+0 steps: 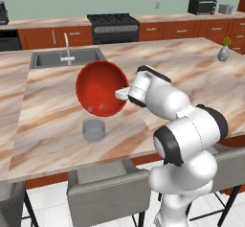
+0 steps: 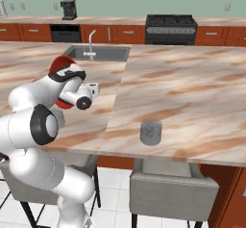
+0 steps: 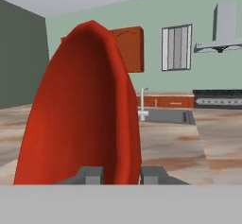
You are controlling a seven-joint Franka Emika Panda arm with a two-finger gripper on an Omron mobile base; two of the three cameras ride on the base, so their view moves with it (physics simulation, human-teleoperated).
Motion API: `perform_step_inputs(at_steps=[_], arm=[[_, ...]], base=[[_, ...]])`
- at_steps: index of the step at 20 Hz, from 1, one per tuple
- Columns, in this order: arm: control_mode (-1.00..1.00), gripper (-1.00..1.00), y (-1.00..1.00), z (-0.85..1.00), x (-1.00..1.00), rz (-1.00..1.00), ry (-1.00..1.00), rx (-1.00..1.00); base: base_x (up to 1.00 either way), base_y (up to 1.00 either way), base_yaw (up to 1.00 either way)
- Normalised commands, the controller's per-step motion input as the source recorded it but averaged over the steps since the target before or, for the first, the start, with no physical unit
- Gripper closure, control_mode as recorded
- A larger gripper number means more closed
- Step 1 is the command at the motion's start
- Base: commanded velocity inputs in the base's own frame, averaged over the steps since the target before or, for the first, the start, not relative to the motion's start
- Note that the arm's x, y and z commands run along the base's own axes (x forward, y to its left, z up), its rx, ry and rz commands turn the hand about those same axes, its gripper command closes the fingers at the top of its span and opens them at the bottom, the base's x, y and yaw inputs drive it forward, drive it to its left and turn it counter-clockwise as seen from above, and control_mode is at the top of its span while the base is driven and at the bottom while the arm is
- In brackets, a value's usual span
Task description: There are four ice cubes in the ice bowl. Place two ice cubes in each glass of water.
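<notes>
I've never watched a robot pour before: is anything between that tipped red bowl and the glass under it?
Nothing visible stands in the way. The tool is shut on the rim of the ice bowl, holding it tilted above the counter. A glass of water stands just below the bowl's lower edge, with open air between them. Two small pale ice cubes sit low inside the bowl.
</notes>
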Motion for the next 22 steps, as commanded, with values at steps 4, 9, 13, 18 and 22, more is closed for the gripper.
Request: perform_step_inputs(at_steps=[4,9,13,18,22], arm=[[-1.00,1.00,0.00,0.00,-0.10,0.04,-0.05,-0.02],[-1.00,1.00,0.00,0.00,-0.23,0.05,-0.05,0.00],[-1.00,1.00,0.00,0.00,-0.03,0.01,0.00,0.00],[-1.00,1.00,0.00,0.00,0.00,0.00,-0.12,0.00],[-1.00,1.00,0.10,0.07,0.00,0.00,-0.15,0.00]], base=[[0.00,0.00,0.00],[0.00,0.00,0.00],[0.00,0.00,0.00],[0.00,0.00,0.00],[0.00,0.00,0.00]])
